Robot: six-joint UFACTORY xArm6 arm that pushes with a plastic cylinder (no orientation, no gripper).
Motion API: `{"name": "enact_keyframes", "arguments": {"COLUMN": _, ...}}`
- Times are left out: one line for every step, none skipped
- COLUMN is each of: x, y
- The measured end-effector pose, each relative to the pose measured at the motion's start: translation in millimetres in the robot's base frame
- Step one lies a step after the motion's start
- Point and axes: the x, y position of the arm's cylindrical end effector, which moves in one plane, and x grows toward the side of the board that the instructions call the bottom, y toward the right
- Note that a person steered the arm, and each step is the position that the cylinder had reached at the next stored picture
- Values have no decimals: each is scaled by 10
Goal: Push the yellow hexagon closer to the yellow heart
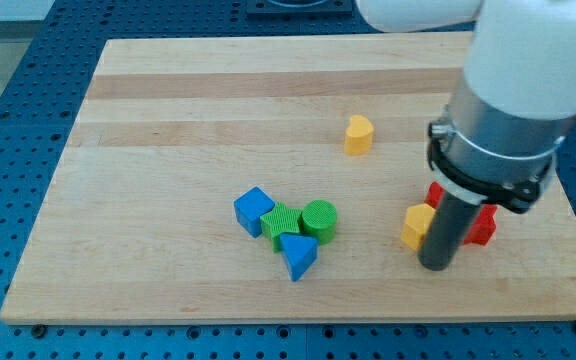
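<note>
The yellow hexagon (417, 226) lies on the wooden board (168, 130) at the view's lower right. The yellow heart (358, 134) lies above it and a little to the left, well apart. My tip (435, 266) rests on the board just right of and below the yellow hexagon, touching or nearly touching its right side. The rod hides part of the hexagon's right edge.
Red blocks (482, 226) sit right of the rod, partly hidden by it. At the board's lower middle is a cluster: a blue cube (254, 210), a green block (280, 221), a green cylinder (319, 219) and a blue triangle (298, 256).
</note>
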Motion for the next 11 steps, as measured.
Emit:
{"name": "enact_keyframes", "arguments": {"x": -94, "y": -121}}
{"name": "enact_keyframes", "arguments": {"x": -143, "y": -121}}
{"name": "enact_keyframes", "arguments": {"x": -105, "y": -117}}
{"name": "enact_keyframes", "arguments": {"x": -104, "y": -96}}
{"name": "enact_keyframes", "arguments": {"x": -176, "y": -94}}
{"name": "enact_keyframes", "arguments": {"x": -311, "y": -82}}
{"name": "enact_keyframes", "arguments": {"x": -397, "y": -80}}
{"name": "enact_keyframes", "arguments": {"x": -533, "y": -76}}
{"name": "enact_keyframes", "arguments": {"x": -734, "y": -76}}
{"name": "enact_keyframes", "arguments": {"x": -960, "y": -76}}
{"name": "enact_keyframes", "arguments": {"x": -1184, "y": -76}}
